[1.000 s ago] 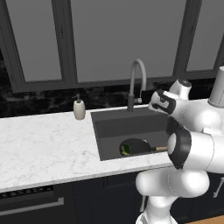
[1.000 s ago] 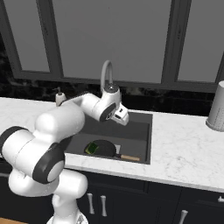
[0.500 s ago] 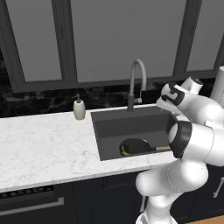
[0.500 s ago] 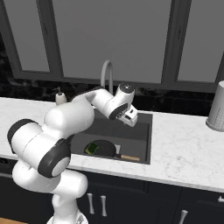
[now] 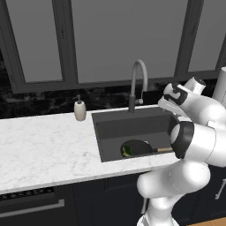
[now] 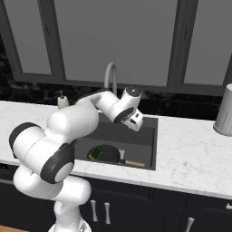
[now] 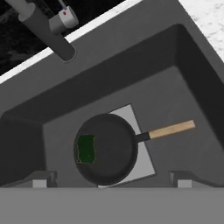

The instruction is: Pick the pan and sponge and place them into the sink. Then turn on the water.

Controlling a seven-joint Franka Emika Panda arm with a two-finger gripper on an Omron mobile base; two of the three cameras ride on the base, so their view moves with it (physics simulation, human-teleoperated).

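Gripper [image 6: 136, 121] fingers are spreading wide and holding nothing, hanging over the sink [image 7: 183, 57] where the pan [image 7: 105, 148] is sitting below with the sponge [image 7: 86, 148] inside, so reaching for the faucet [image 7: 43, 28] might be bumping its pipe.

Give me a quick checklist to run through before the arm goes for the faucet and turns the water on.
1. Pan inside the sink: ok.
2. Sponge in the sink: ok, it lies in the pan.
3. Pincer empty, jaws wide apart: ok.
4. Faucet and its small lever unobstructed: ok.
5. Water running: not ok, no stream visible.
6. Soap dispenser out of the arm's path: ok, it stands on the counter, on the far side of the sink from the arm.
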